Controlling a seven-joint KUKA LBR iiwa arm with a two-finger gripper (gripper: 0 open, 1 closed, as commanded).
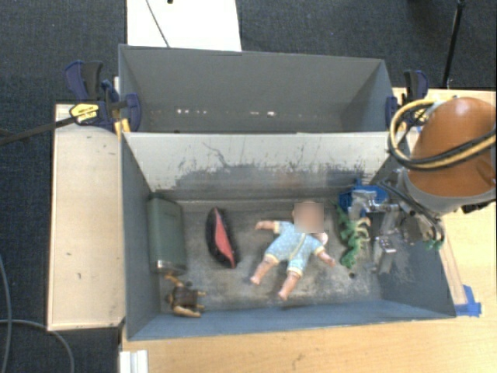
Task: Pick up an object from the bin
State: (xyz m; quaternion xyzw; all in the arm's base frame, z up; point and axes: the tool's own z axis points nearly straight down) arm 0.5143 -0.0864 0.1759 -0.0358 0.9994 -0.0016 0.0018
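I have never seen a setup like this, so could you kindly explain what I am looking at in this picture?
One camera looks down into a grey metal bin. The robot arm, with its orange wrist cover, reaches in from the right; its gripper hangs low at the bin's right end, beside a green toy with a blue thing behind it. On the floor lie a doll in light blue, a black and red pouch, a dark green cylinder and a small brown toy. Whether the gripper holds anything cannot be told.

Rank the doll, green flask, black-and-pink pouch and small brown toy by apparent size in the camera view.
1. doll
2. green flask, close behind the doll
3. black-and-pink pouch
4. small brown toy
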